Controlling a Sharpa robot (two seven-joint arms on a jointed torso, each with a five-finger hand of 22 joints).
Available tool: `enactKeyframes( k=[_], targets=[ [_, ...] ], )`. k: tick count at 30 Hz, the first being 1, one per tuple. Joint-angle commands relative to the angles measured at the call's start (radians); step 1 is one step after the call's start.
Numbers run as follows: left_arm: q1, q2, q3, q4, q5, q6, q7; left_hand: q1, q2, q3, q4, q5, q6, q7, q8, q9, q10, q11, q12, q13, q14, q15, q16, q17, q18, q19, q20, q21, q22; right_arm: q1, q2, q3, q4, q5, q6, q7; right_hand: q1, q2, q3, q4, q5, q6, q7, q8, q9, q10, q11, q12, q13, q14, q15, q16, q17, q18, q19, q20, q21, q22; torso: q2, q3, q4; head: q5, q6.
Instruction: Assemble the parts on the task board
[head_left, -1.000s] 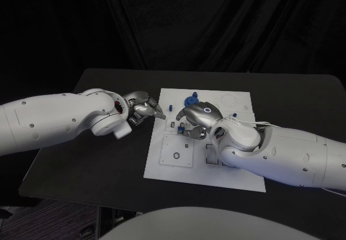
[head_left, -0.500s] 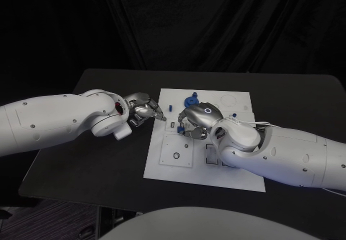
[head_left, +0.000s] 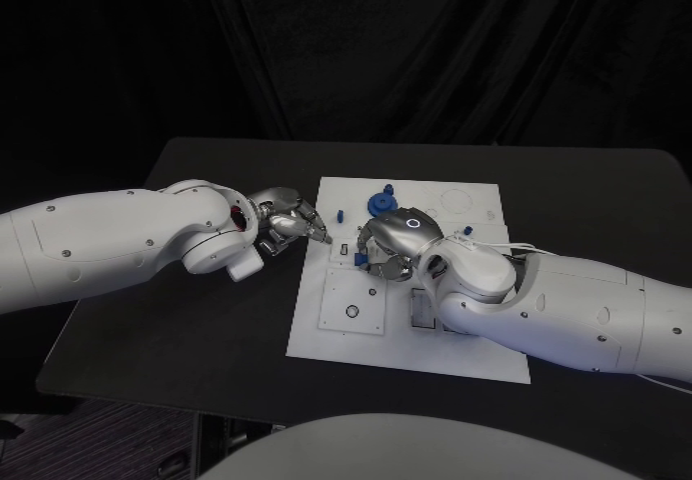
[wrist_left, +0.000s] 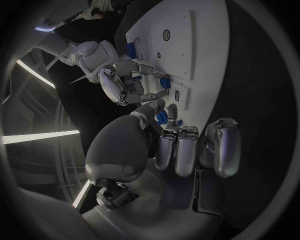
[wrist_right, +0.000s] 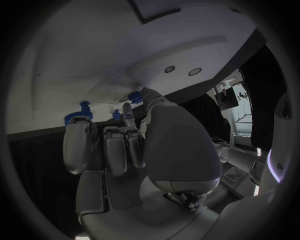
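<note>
Task board (head_left: 469, 355) carries both hands: left wrist view shows the right hand at a blue part (wrist_left: 162, 117), though its grasp is unclear; left hand is empty.

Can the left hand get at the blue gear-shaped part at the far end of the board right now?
Probably not directly. The left hand sits at the task board's left edge, and the right hand hangs just in front of the blue gear-shaped part, crowding the approach.
</note>
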Motion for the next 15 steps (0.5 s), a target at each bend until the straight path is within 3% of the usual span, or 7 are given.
enactKeyframes(
  k=[1,6,9,15],
  targets=[
    [-0.004,0.003,0.001,-0.001,0.014,0.014,0.008,0.001,0.012,0.004,-0.007,-0.002,0.007,0.001,0.006,-0.003,0.105,-0.008,0.003,0.262,0.107,-0.008,0.003,0.263,0.005,0.000,-0.007,-0.009,0.197,-0.004,0.004,0.001,-0.004,-0.008,-0.004,-0.007,0.011,0.001,0.005,-0.008,0.033,0.019,-0.001,0.011,0.011,0.103,-0.010,0.003,0.263,0.105,-0.007,0.002,0.263,-0.002,0.010,-0.004,-0.003,0.194,0.001,-0.0004,0.0015,-0.001,0.000],
    [-0.006,0.004,0.001,-0.002,0.020,0.016,0.006,0.002,0.013,0.007,-0.010,-0.002,0.007,0.001,0.007,-0.005,0.105,-0.009,0.003,0.262,0.107,-0.008,0.003,0.263,0.006,-0.002,-0.007,-0.013,0.196,-0.004,0.009,0.001,-0.011,-0.008,-0.012,-0.004,0.019,0.005,0.016,-0.016,0.066,0.039,-0.008,0.024,0.028,0.103,-0.016,0.003,0.263,0.105,-0.012,0.002,0.263,-0.001,0.009,-0.009,-0.004,0.193,0.000,-0.0007,0.0004,-0.003,0.000],
    [-0.008,0.006,0.001,-0.004,0.021,0.017,0.006,0.004,0.016,0.010,-0.013,-0.001,0.008,0.000,0.008,-0.008,0.105,-0.009,0.003,0.262,0.107,-0.008,0.003,0.263,0.007,-0.005,-0.007,-0.017,0.194,-0.005,0.010,0.001,-0.015,-0.008,-0.023,-0.002,0.034,0.015,0.031,-0.031,0.098,0.089,-0.024,0.056,0.058,0.103,-0.030,0.003,0.263,0.105,-0.023,0.002,0.263,-0.001,0.008,-0.017,-0.006,0.193,0.001,-0.0006,0.0016,-0.002,0.000],
    [-0.019,0.007,0.001,-0.005,0.030,0.021,0.004,0.005,0.019,0.013,-0.017,-0.001,0.009,0.000,0.009,-0.012,0.105,-0.009,0.003,0.262,0.107,-0.009,0.003,0.263,0.009,-0.009,-0.007,-0.025,0.191,-0.005,0.006,0.001,-0.014,-0.008,-0.053,0.007,0.037,0.026,0.044,-0.049,0.114,0.128,-0.045,0.093,0.111,0.103,-0.048,0.003,0.263,0.105,-0.039,0.002,0.263,-0.001,0.009,-0.033,-0.004,0.193,-0.001,-0.0006,-0.0001,0.000,0.000]
  ],
)
